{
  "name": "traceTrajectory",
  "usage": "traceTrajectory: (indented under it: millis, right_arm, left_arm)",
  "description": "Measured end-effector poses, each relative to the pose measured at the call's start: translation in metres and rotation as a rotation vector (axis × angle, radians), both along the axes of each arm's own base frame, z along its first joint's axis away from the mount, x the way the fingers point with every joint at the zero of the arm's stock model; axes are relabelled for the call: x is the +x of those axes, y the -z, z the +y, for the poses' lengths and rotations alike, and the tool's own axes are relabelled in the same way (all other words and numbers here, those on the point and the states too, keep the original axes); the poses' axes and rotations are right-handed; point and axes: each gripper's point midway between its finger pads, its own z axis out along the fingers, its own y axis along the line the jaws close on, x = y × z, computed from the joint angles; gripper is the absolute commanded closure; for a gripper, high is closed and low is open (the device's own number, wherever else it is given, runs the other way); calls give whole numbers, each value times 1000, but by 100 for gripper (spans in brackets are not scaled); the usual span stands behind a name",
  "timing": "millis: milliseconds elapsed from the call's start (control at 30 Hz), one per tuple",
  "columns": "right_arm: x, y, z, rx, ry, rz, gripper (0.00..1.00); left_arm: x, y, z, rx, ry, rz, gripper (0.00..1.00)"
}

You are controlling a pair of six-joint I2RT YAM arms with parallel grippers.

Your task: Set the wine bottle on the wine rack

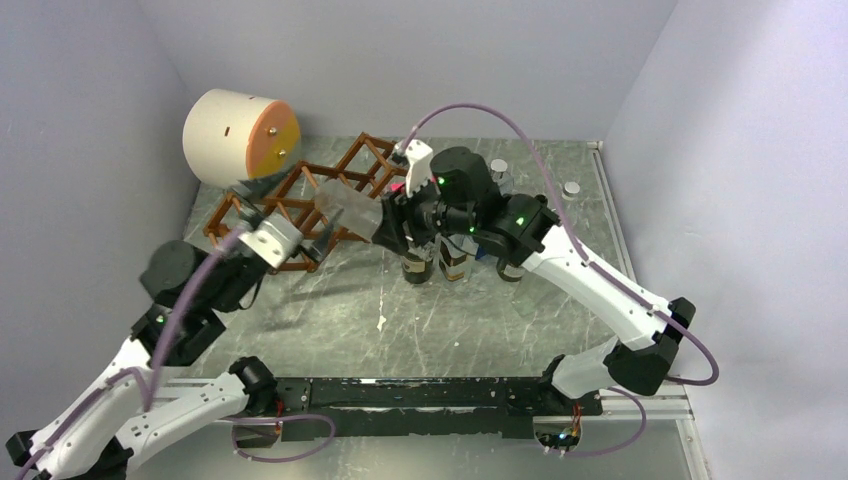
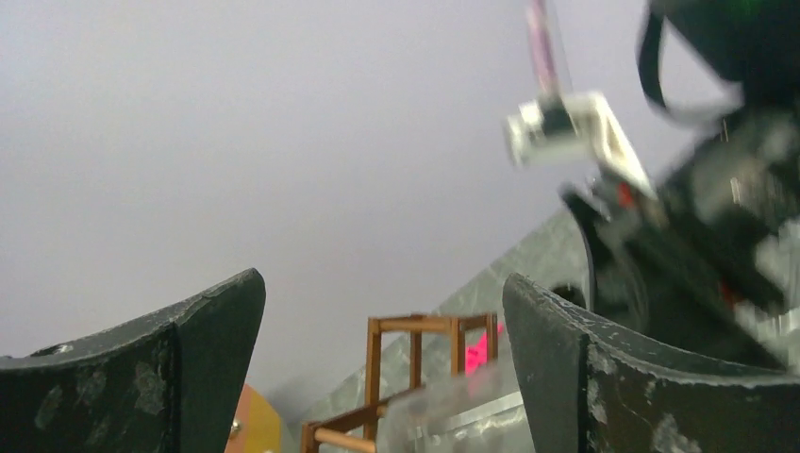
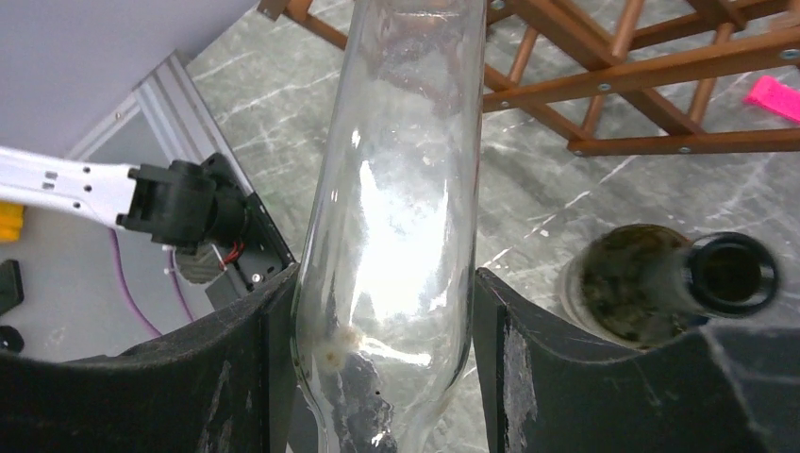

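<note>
A clear glass wine bottle is held lying sideways above the table, its free end at the front of the reddish-brown wooden wine rack. My right gripper is shut on it; in the right wrist view the bottle fills the gap between both pads of the right gripper, with the rack beyond. My left gripper is open and empty just near of the bottle's free end. In the left wrist view the left gripper frames the rack and the blurred bottle.
One dark bottle and other clear glass bottles stand under my right wrist; one shows in the right wrist view. A cream-and-orange drum sits behind the rack at the back left. A pink object lies by the rack. Grey walls enclose the table.
</note>
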Motion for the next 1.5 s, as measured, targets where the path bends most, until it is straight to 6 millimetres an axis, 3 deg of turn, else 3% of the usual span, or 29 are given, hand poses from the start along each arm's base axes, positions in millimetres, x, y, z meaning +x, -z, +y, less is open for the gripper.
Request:
traceTrajectory:
  millis: [67,167,333,533,633,767,900,1067,1200,1333,1500]
  right_arm:
    - [-9,8,9,-12,-24,-11,100]
    - [-21,28,17,-45,-46,-17,100]
    - [-41,81,22,-138,-79,4,100]
    - [-63,141,22,-208,-107,33,100]
    - [-69,153,26,-211,-102,25,100]
    - [-65,160,43,-174,-67,-6,100]
    - [-59,171,53,-152,-17,-24,100]
    - [-47,195,64,-180,48,-26,100]
    - [-41,209,66,-204,80,-30,100]
    - [-35,208,72,-183,98,-46,100]
    - [-30,199,81,-137,113,-62,100]
  left_arm:
    - [-4,-29,10,-103,-11,7,1]
    - [-7,-53,23,-216,-38,30,1]
    - [12,-62,30,-315,-131,116,1]
    - [56,-22,18,-282,-284,280,1]
    - [78,-1,14,-247,-337,355,1]
    - [125,38,44,-243,-463,494,5]
    - [149,72,82,-290,-573,617,6]
    - [153,86,108,-368,-620,697,9]
    - [154,101,147,-464,-713,749,14]
    - [143,126,183,-526,-824,805,14]
    - [125,158,203,-570,-891,878,19]
